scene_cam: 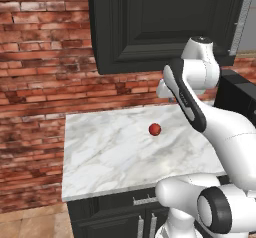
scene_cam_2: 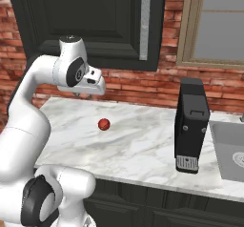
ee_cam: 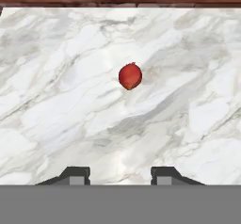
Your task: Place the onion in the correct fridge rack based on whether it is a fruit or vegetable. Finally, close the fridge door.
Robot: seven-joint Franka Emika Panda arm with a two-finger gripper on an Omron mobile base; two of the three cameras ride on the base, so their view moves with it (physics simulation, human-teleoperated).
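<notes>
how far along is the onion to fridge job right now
Nothing looks done yet. The onion lies alone on the marble counter, untouched. In hand: the gripper hangs open above the counter, apart from the onion, fingers empty. Left: grasp it, carry it to the fridge, set it on the rack, close the door.
</notes>
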